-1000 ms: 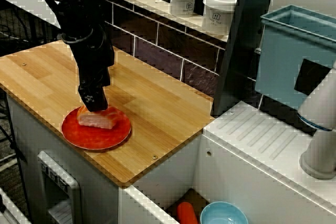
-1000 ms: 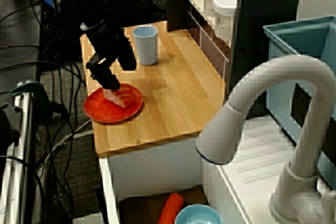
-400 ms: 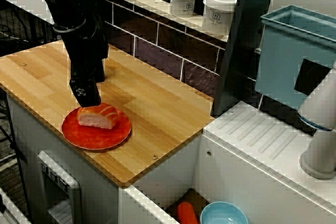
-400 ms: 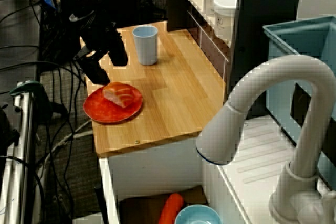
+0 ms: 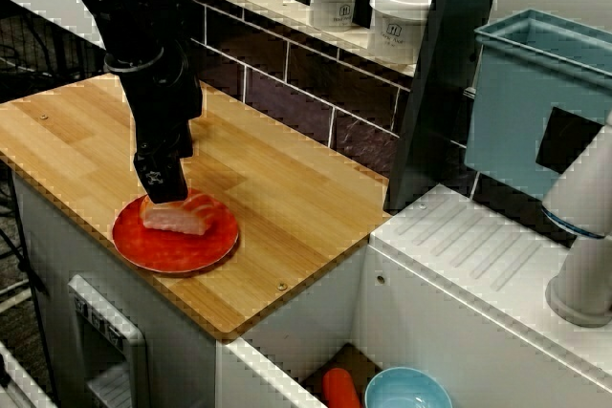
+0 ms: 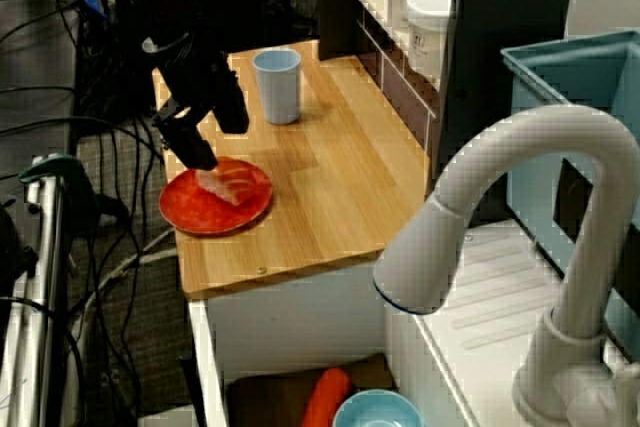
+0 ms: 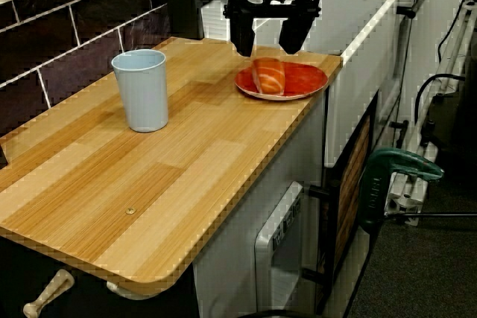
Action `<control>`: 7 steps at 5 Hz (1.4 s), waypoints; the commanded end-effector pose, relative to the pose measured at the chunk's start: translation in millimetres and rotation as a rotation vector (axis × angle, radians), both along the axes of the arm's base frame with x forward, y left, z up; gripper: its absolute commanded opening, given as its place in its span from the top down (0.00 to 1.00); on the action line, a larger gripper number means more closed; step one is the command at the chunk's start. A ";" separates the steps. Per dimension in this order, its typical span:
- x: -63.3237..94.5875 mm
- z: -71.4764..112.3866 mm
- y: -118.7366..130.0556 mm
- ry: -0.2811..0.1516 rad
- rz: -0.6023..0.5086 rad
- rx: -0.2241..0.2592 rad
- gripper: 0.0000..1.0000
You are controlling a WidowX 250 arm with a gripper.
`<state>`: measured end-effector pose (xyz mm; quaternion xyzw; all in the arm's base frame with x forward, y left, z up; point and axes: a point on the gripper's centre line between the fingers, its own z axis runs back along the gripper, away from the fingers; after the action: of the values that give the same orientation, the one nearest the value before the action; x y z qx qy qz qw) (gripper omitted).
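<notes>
The black claw (image 7: 268,48) stands wide, a finger on each side of the orange-and-white salmon sushi piece (image 7: 269,75). The piece lies on the round red plate (image 7: 307,80) at the edge of the wooden worktop (image 7: 186,161), upper middle of the low view along the worktop. Spread like this, the fingers clear its flanks; I cannot tell whether they touch it. Since 0.4 s ago the claw has shifted only slightly over the piece, which has not moved.

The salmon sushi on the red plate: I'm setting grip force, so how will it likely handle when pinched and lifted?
The salmon sushi is a small block lying flat on the red plate, so it probably will not roll and seems light. Its top looks smooth, so the open gripper might slip. Soft or rigid cannot be told.
</notes>
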<state>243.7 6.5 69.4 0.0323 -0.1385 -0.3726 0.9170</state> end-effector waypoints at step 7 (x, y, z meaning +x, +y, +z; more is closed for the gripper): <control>-5.8 -9.0 5.2 0.010 0.090 0.047 1.00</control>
<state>226.2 10.6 46.0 0.0419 -0.0962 -0.3332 0.9370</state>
